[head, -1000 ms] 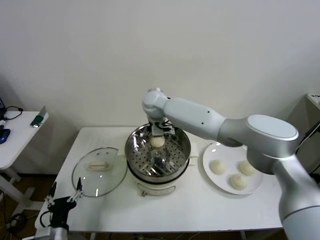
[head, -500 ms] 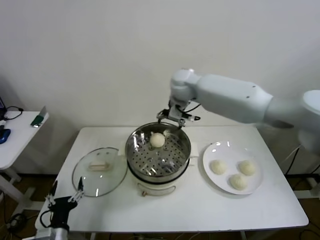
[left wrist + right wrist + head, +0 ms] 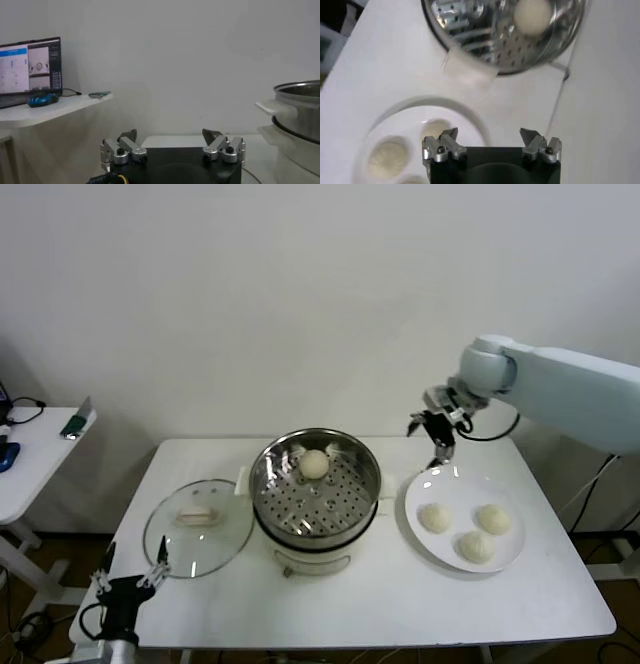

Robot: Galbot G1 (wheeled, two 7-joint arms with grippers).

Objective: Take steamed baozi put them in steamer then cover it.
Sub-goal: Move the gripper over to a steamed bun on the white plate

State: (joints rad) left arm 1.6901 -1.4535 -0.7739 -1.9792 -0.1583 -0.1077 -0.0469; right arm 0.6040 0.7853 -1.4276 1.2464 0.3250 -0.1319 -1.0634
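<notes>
**One bun in the pot, three waiting below the right arm**

Head view: the steamer [image 3: 315, 494] stands mid-table with one steamed baozi [image 3: 314, 465] lying on the far part of its perforated tray. Three more baozi [image 3: 435, 518] rest on the white plate [image 3: 425, 489] just beside the steamer, on the robot's right. The right gripper [image 3: 434, 431] hangs in the air above the plate's far rim, jaws spread and holding nothing. The glass lid [image 3: 198, 527] lies flat on the table to the steamer's left. The left gripper [image 3: 130, 584] is parked in the air at the table's near left corner.

Left wrist view: the left gripper [image 3: 172, 146] shows wide, empty jaws, with the steamer's side [image 3: 299, 120] well off to one side.

Right wrist view: the right gripper [image 3: 490, 142] looks straight down; the plate [image 3: 452, 107] and its buns [image 3: 387, 156] lie beneath and beside the jaws, the steamer [image 3: 490, 40] farther off.

The buns being round, no grip axis matters; the right arm is plainly the nearer one, and its likely next move is a drop toward the plate.
</notes>
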